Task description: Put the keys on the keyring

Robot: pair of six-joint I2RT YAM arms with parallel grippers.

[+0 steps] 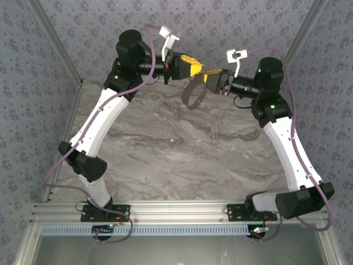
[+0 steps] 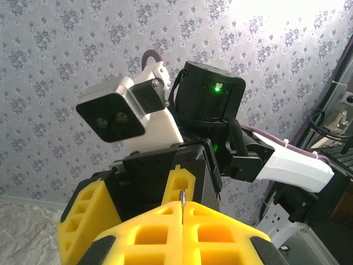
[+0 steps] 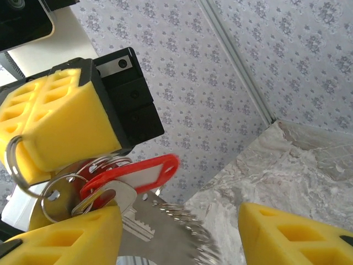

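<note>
Both grippers meet high above the back of the table. My left gripper (image 1: 190, 67) (image 2: 182, 212) is shut on a thin metal ring (image 2: 182, 199); that ring (image 3: 12, 160) loops out past its yellow finger (image 3: 55, 124). From it hang the keys: a red tag (image 3: 132, 174) and a silver key (image 3: 124, 212). A flat grey loop with a toothed edge dangles below the bunch. My right gripper (image 1: 214, 78) (image 3: 182, 215) is open, its left finger (image 3: 66, 237) right beside the silver key and the loop between its fingers, ungripped.
The marble table (image 1: 182, 149) lies well below both grippers. Patterned walls close in the back and sides, with a metal corner post (image 3: 237, 61). The right arm's wrist camera (image 2: 118, 113) sits just beyond my left fingers. An aluminium rail (image 1: 182, 212) runs along the near edge.
</note>
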